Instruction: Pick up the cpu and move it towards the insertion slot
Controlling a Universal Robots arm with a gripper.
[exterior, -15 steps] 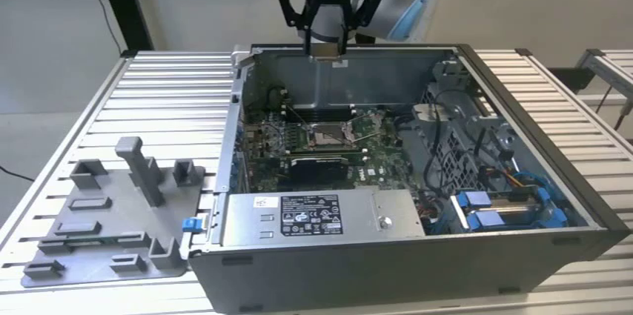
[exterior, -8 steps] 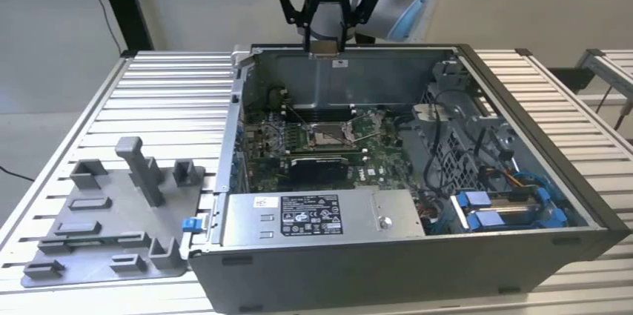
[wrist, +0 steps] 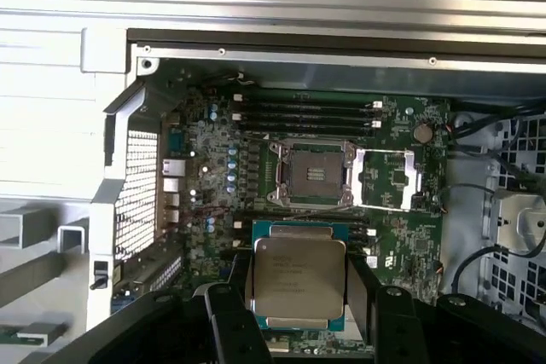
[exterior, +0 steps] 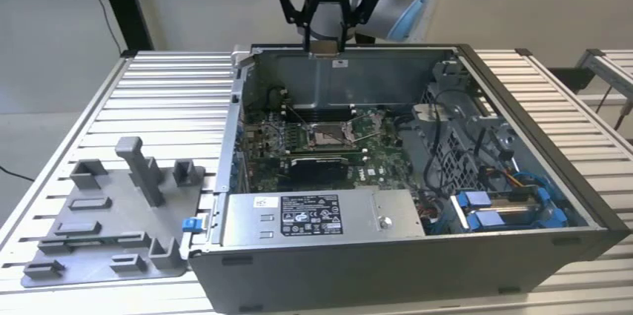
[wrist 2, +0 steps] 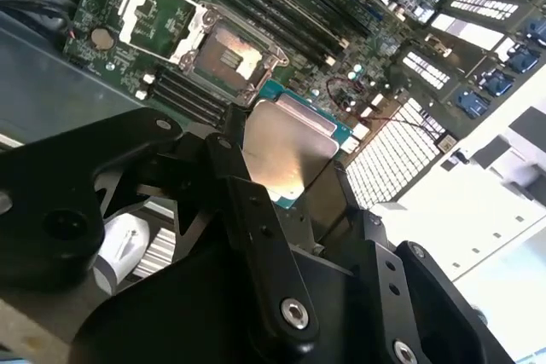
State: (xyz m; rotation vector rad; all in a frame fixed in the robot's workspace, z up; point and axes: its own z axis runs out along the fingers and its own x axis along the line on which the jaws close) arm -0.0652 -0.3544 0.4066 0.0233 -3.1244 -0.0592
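Above the open computer case [exterior: 416,256], my gripper [wrist: 299,296] pinches the cpu [wrist: 299,283] by its edges. To do this well I'd hold it level and square to the insertion slot [wrist: 311,175].

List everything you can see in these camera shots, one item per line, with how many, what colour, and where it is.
cpu: one, silvery top with a teal-green rim, held between the gripper's fingers above the open case.
insertion slot: one, silver frame with a tan-grey centre, on the motherboard, its cover swung open beside it.
motherboard: one, green, on the floor of the computer case.
memory slots: several, long and black, beside the socket.
computer case: one, dark grey, open on top, on the table.
power supply: one, silver-grey with a label, at the case's near edge in the exterior view.
fixture tray: one, grey, at the exterior view's left of the case.
table: one, white, slatted.
gripper: one, black, closed on the cpu.
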